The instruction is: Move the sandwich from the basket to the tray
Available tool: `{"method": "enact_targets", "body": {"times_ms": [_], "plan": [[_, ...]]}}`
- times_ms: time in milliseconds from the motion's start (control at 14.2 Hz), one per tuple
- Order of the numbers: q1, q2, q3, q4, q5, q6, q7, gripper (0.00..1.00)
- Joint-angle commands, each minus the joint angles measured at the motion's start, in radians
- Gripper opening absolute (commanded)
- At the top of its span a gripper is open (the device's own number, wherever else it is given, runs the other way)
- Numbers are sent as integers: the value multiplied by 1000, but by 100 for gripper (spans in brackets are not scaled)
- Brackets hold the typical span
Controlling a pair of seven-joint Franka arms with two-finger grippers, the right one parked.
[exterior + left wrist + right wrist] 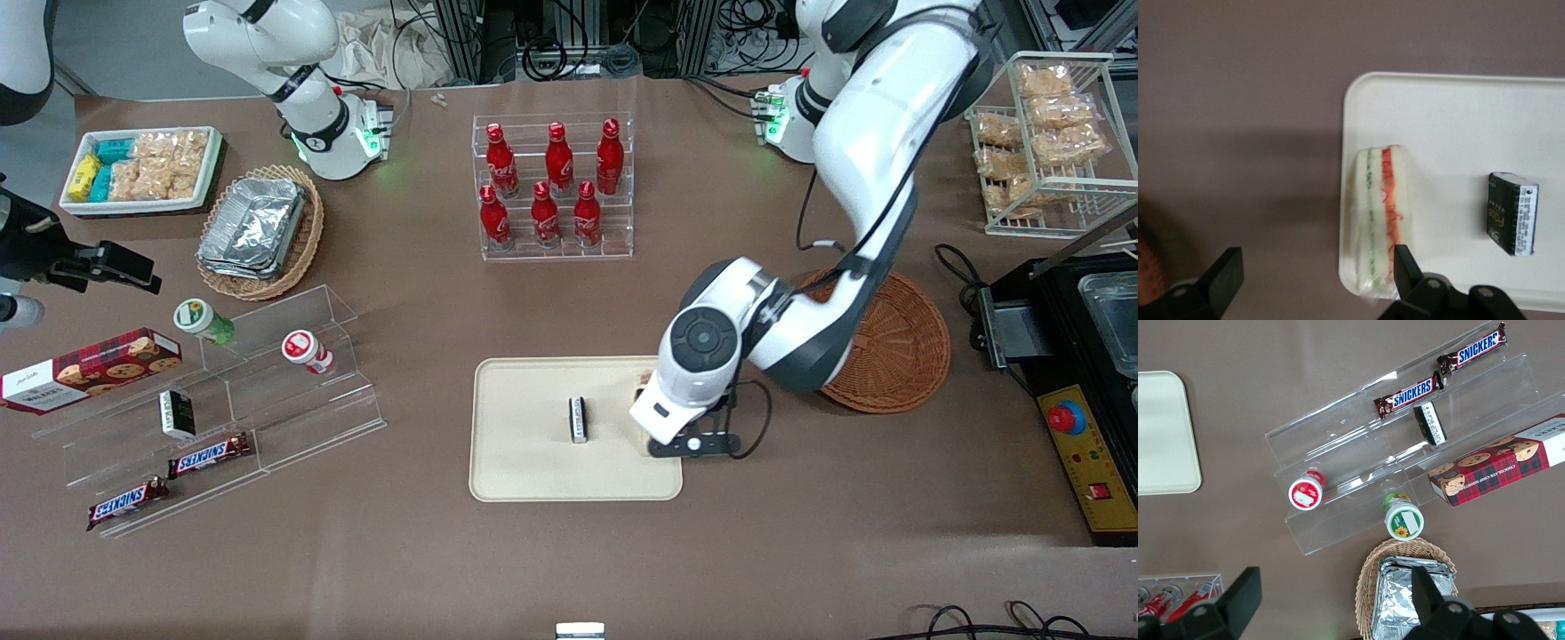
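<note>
The sandwich lies on the tray, right along the tray's edge nearest the basket, with its red and green filling stripes facing up toward the wrist camera. In the front view it is almost wholly hidden under the arm's wrist. The claw hangs well above it with its fingers spread wide: one fingertip shows at the sandwich's corner, the other stands well out over the bare worktop. Nothing is held.

The sandwich looks delivered, so the step in hand is, by my reading, the release and retreat. To do it well, the arm should rise straight up, keeping the fingers spread, since close to the bread any sideways drift could nudge the wedge over the low rim. The bread is soft and light, so a dragging pad could also tip it.

A small dark packet lies on the tray too, well apart from the sandwich, and should not be in the way. The reddish-brown basket appears empty where it is not covered by the arm.
</note>
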Motion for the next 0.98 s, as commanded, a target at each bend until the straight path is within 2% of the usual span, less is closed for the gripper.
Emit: {"method": "enact_targets", "body": {"times_ms": [0, 211, 351, 491, 912], "plan": [[108, -192, -2, -138, -69, -29, 6, 100], [175, -319, -4, -189, -137, -40, 12, 100], [224, -419, -3, -256, -200, -43, 82, 100], [257, -494, 10, -319, -214, -63, 146, 100], [450, -569, 22, -318, -269, -225, 479, 100]]}}
